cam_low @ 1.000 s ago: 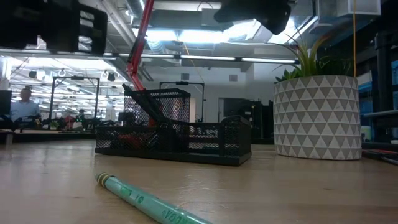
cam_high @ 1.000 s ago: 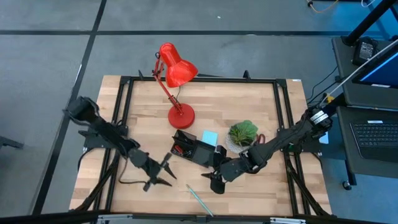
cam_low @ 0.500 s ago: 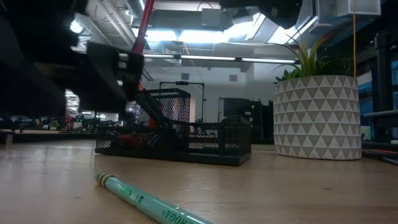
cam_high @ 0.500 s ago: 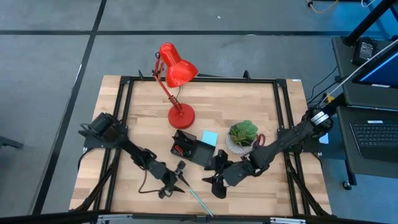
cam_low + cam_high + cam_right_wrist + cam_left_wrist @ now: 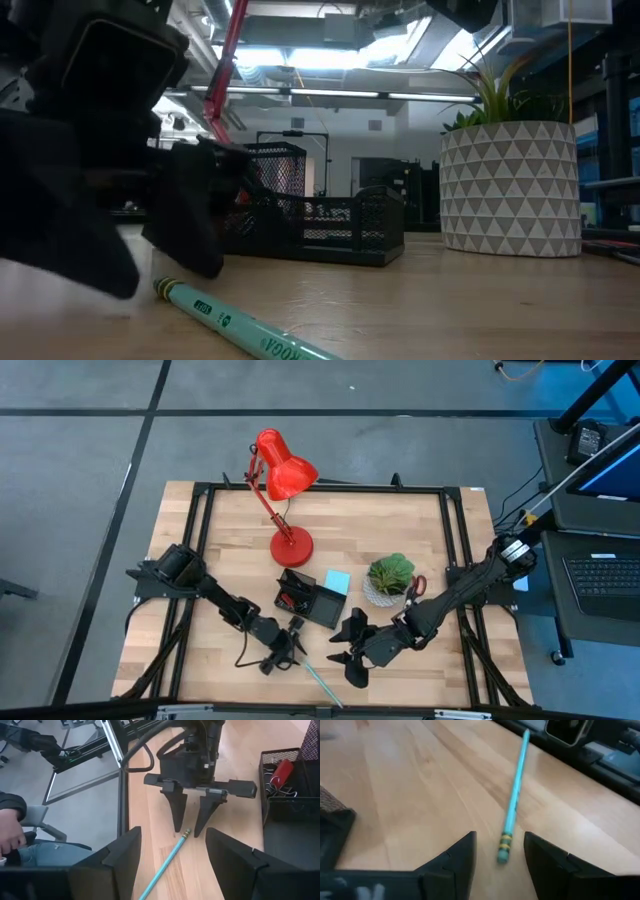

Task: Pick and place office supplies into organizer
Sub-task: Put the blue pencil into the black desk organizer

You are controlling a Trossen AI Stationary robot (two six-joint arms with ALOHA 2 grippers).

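**Left gripper arrives over the teal pencil**

Pale wood planking covers the table [image 5: 230, 550], its grain running lengthwise inside a black metal frame, with the open office visible beyond in the low view. Since a second ago the left arm has swung from the table's left side toward the near middle, and the left gripper [image 5: 289, 644] now sits low over the capped end of the slim teal pencil [image 5: 318, 680] — its dark fingers stand parted with the pencil's end between them, holding nothing. In the left wrist view the pencil [image 5: 514, 800] lies flat and bare on the wood, its gold-banded end just between the fingertips. That puts the pick within reach; a close and a lift appear to be all that remains before carrying.

The right gripper [image 5: 352, 657] has drifted slightly nearer the table's front edge and hovers beside the pencil, jaws wide apart and empty.

Behind both sits the low black wire-mesh organizer tray [image 5: 308, 600], a red-handled item already in one compartment. A light blue square sticky-note pad [image 5: 337, 581] lies just beside it, near the leafy green plant in a white patterned pot [image 5: 390, 575] — smooth, rounded ceramic. The glossy red desk lamp [image 5: 285, 480] stands farther back on its round base.
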